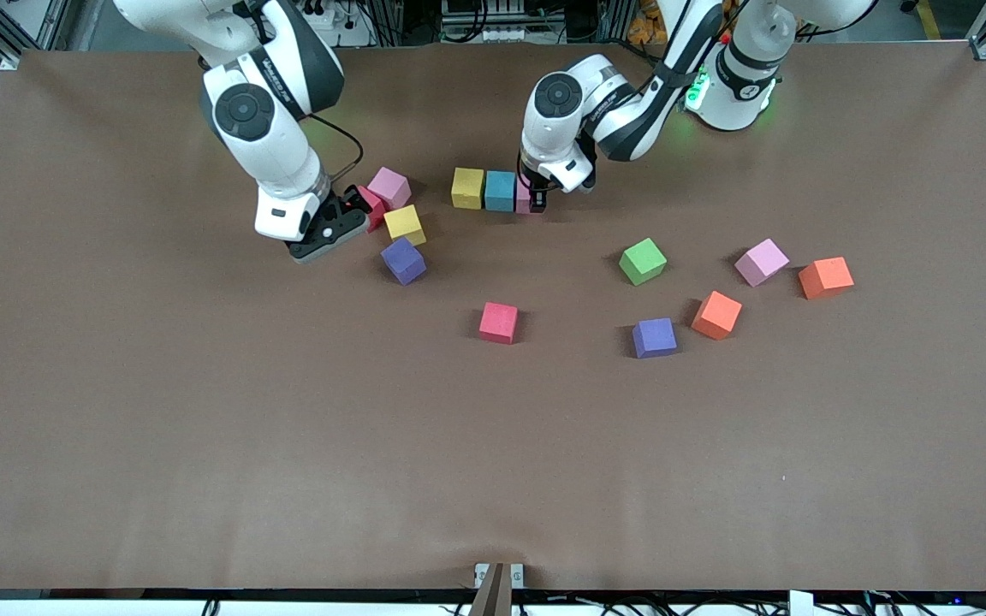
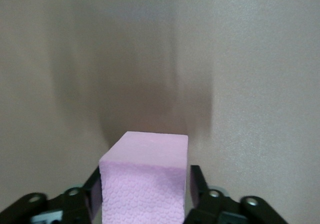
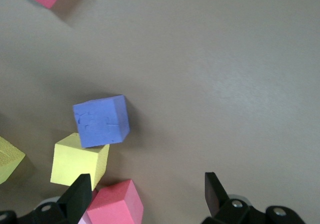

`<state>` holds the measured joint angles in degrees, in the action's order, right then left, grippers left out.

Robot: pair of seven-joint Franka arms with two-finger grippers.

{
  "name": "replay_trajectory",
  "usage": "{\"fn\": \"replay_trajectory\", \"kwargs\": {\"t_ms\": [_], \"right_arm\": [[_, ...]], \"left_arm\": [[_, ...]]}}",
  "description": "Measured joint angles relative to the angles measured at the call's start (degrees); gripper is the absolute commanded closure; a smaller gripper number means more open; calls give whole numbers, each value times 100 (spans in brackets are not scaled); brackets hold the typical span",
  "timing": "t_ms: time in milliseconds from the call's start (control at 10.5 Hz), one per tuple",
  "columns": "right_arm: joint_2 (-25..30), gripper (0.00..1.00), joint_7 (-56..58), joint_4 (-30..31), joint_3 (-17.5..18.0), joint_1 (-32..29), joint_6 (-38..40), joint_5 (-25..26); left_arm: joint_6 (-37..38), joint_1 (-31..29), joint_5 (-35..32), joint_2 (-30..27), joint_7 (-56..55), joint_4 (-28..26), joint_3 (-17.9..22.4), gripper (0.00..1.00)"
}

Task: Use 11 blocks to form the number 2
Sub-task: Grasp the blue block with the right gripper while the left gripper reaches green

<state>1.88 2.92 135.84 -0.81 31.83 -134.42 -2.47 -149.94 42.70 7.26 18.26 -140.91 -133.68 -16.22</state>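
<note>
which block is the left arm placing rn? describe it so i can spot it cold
Find the short row of blocks on the table under the left arm: a yellow block, then a sky blue block. The pink block between the fingers of the left pincer ends that row, mostly hidden, on the left arm's end.

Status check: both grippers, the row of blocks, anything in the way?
Left gripper at pink block, ending the row beside sky blue block and yellow block. Right gripper open, low by red block. Nothing blocking.
</note>
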Motion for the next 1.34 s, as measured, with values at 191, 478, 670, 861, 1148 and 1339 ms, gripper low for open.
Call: {"fn": "replay_trajectory", "kwargs": {"t_ms": [191, 478, 670, 861, 1148, 1339], "right_arm": [[-78, 0, -9, 74, 13, 151, -105, -6], [-410, 0, -26, 102, 27, 473, -567, -35], [-723, 0, -62, 116, 33, 588, -946, -57], [-1055, 0, -155, 127, 28, 588, -1410, -62], [-1451, 0, -293, 103, 39, 602, -1782, -62], [-1487, 0, -313, 93, 56, 615, -1919, -63]], "left_arm": [[-40, -3, -9, -23, 0, 11, 4, 0], [4, -15, -9, -253, -10, 23, 9, 0], [217, -16, -9, -515, -21, 11, 8, 0], [424, -27, -10, -752, -45, 9, 9, 0], [462, -400, -103, -928, 294, 35, 31, 0], [502, -997, -133, -932, 1329, 165, 53, 0]]}}
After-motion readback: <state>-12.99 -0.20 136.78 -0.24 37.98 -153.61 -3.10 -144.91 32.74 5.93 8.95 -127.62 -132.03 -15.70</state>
